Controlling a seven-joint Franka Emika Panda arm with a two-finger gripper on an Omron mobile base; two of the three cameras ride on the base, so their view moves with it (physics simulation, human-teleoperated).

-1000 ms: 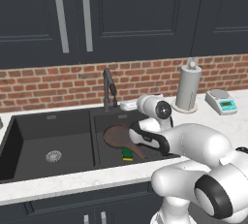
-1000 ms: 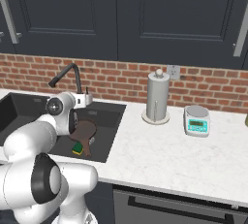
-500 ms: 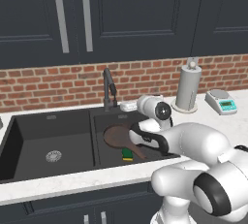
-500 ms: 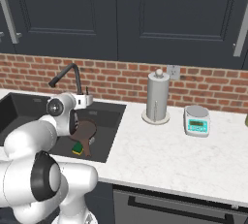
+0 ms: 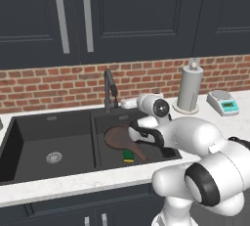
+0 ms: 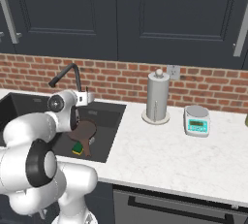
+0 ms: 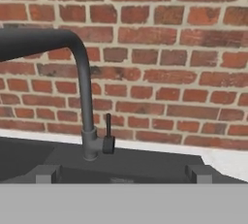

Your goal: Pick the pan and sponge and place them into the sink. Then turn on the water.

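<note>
The dark-brown pan (image 5: 117,138) (image 6: 83,132) lies in the right basin of the black sink (image 5: 49,118) (image 6: 110,121), handle toward the front. The green and yellow sponge (image 5: 128,156) (image 6: 76,148) rests beside that handle in the same basin. My gripper (image 5: 126,104) (image 6: 90,97) (image 7: 122,173) hovers above the basin's back edge, open and empty, pointing at the dark arched faucet (image 5: 110,89) (image 6: 64,75) (image 7: 85,97). Its small lever (image 7: 108,137) stands upright just ahead of the fingertips (image 7: 46,173). No water runs from the spout.
A paper towel roll (image 5: 189,89) (image 6: 157,97) and a small kitchen scale (image 5: 223,101) (image 6: 197,120) stand on the white counter to the right. The brick wall (image 7: 160,48) rises close behind the faucet. Dark cabinets hang overhead. The left basin holds just its drain (image 5: 53,157).
</note>
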